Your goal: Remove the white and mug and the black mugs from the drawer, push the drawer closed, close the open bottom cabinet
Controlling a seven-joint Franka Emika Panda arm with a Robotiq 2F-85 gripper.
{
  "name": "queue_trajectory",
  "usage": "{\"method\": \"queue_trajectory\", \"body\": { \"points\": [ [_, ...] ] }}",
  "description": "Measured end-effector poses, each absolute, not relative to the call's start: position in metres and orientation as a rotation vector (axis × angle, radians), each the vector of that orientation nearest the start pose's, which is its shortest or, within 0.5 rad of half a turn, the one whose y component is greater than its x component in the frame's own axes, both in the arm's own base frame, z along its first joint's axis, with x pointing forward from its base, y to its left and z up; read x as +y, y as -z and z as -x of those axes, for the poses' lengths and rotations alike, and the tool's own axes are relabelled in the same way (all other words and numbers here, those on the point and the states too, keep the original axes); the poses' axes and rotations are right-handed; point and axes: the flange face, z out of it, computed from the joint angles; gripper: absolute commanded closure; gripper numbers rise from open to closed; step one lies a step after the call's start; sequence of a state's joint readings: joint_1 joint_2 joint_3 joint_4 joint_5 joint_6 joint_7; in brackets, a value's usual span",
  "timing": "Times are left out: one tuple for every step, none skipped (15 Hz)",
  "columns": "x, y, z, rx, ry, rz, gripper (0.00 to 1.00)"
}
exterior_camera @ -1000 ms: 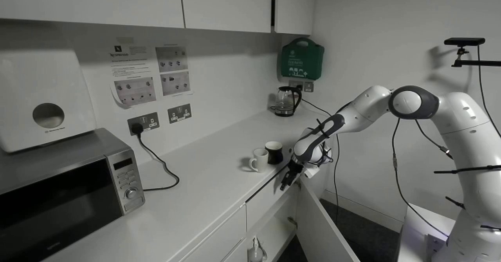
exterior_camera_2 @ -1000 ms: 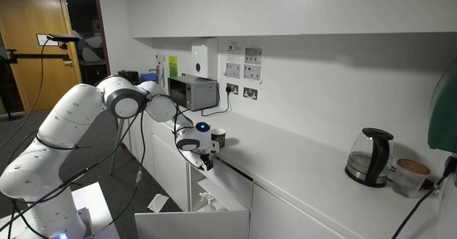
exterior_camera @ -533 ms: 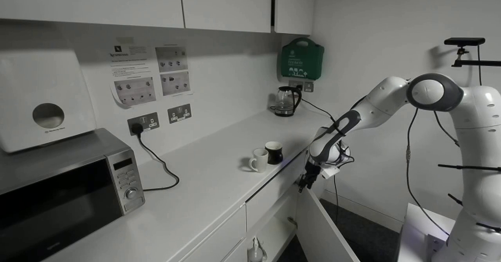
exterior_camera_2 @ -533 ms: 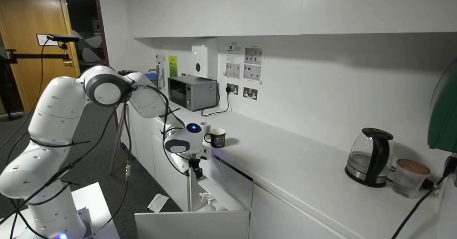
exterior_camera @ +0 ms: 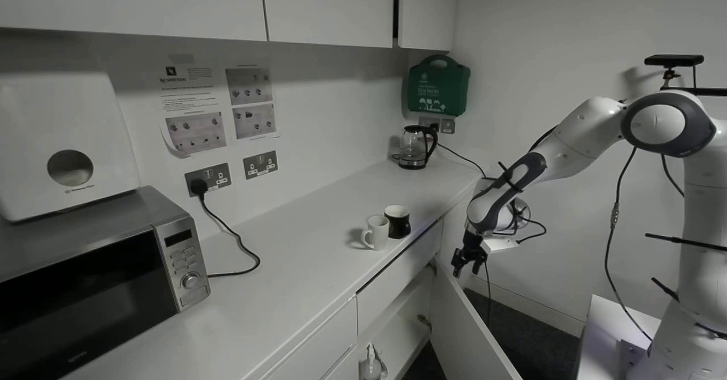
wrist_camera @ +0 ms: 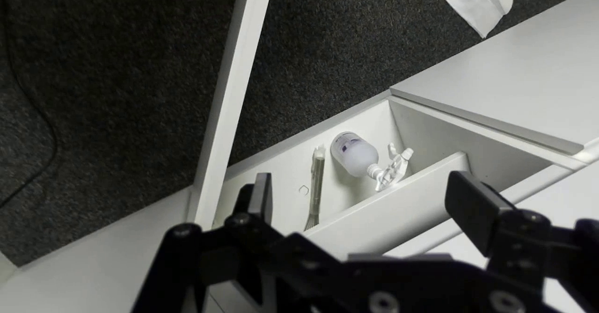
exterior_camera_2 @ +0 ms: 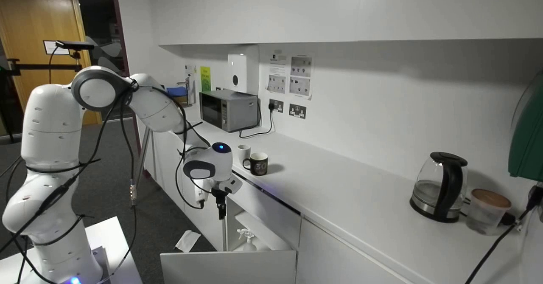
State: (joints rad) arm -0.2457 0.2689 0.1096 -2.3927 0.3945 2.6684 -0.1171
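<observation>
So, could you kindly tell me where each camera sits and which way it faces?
An exterior view: near the microwave, facing along the counter toward the kettle; the arm shows at right.
An exterior view: near the kettle, facing back toward a wooden door; the arm shows at left.
Wrist view: carried on the arm, facing down into the open cabinet; the spread fingers show.
Shared: both exterior views show the white mug and black mug.

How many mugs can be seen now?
2. The white mug stands on the countertop, nearer the microwave; the black mug stands beside it, nearer the glass kettle. The inside of the drawer is not visible, so any mug there would be hidden.
</observation>
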Motion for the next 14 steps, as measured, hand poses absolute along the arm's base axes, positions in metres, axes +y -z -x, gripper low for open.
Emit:
{"method": "queue_trajectory", "body": {
  "points": [
    [-0.077,-0.206,-0.492,0.599,0.035,2.878,0.0],
    [-0.077,-0.206,-0.491,0.642,0.027,2.872,0.0],
    [-0.076,-0.205,-0.489,0.68,0.018,2.866,0.0],
    [-0.076,-0.204,-0.488,0.714,0.01,2.86,0.0],
    [-0.076,-0.203,-0.487,0.742,0.004,2.856,0.0],
    [-0.076,-0.202,-0.486,0.766,-0.001,2.852,0.0],
    [-0.076,-0.2,-0.486,0.783,-0.007,2.85,0.0],
    [-0.076,-0.198,-0.485,0.797,-0.012,2.849,0.0],
    [-0.076,-0.195,-0.484,0.81,-0.018,2.849,0.0],
    [-0.076,-0.192,-0.484,0.818,-0.024,2.852,0.0],
    [-0.077,-0.188,-0.483,0.824,-0.028,2.855,0.0],
    [-0.078,-0.184,-0.482,0.828,-0.033,2.858,0.0],
    [-0.079,-0.18,-0.481,0.832,-0.04,2.862,0.0],
    [-0.081,-0.175,-0.48,0.835,-0.043,2.867,0.0]
  ]
}}
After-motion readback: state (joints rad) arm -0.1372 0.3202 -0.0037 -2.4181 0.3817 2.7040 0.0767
